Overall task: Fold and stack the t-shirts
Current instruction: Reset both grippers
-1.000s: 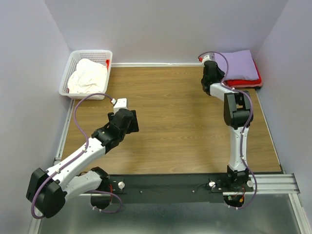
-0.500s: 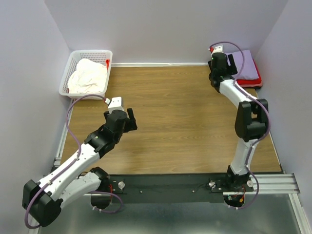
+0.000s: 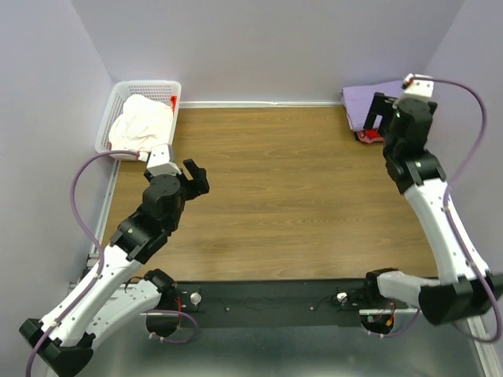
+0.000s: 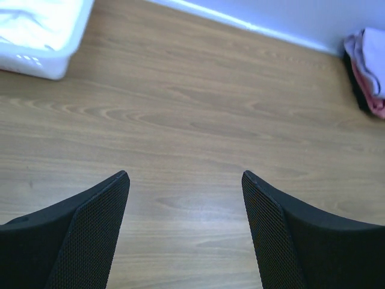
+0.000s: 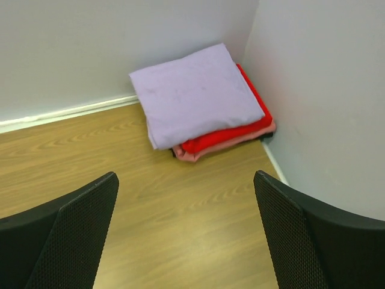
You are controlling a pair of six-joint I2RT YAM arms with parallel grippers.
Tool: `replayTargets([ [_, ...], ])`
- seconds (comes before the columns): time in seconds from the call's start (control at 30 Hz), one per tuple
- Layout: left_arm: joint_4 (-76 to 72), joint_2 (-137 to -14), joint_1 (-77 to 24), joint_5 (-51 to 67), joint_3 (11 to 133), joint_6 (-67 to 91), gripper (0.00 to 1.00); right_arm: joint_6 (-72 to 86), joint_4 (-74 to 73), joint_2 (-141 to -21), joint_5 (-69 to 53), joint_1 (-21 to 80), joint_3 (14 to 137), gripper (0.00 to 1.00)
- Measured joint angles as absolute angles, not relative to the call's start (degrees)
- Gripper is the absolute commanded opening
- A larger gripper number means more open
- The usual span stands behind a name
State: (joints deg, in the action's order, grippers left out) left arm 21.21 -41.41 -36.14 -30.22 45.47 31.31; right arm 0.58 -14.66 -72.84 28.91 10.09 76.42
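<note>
Lying in the far right corner of the wood-grain table (image 3: 275,188), where the two pale walls meet, a neat stack of folded cloth is seen. The lavender t-shirt (image 5: 195,90) is laid on top as a smooth, soft, roughly square pad with rounded edges. The red t-shirt (image 5: 234,137) is pressed flat directly beneath it, and only its edge is shown along the near and right sides. A thin pink layer (image 5: 204,152) is seen under the red one; what it belongs to cannot be told.

The right gripper (image 5: 185,174) is lifted high and drawn back from the stack, with its jaws spread wide and nothing between them. Its black fingers (image 5: 72,235) are faced with a fine mesh texture.

The cream-white t-shirt (image 3: 141,122) is heaped in rumpled folds inside the white plastic lattice basket (image 3: 149,85) at the far left corner.

The left gripper (image 4: 185,176) is likewise parted and empty, poised over bare boards near the basket.
</note>
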Motion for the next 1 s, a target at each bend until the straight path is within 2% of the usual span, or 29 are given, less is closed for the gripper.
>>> replayTargets([
  [0.3, 22.11, -38.02, -36.14, -41.32, 52.84, 27.03, 0.84, 9.63, -21.06, -42.28, 27.90, 10.15, 62.28, 1.00],
  [0.47, 21.21, -35.66, -36.14, -46.87, 53.56, 25.06, 0.86, 12.64, -22.85, -30.26, 27.09, 10.13, 58.52, 1.00],
  [1.0, 14.35, -34.46, -36.14, -48.88, 49.34, 24.47, 0.86, 16.99, -27.46, -27.57, 26.79, 10.15, 53.65, 1.00],
])
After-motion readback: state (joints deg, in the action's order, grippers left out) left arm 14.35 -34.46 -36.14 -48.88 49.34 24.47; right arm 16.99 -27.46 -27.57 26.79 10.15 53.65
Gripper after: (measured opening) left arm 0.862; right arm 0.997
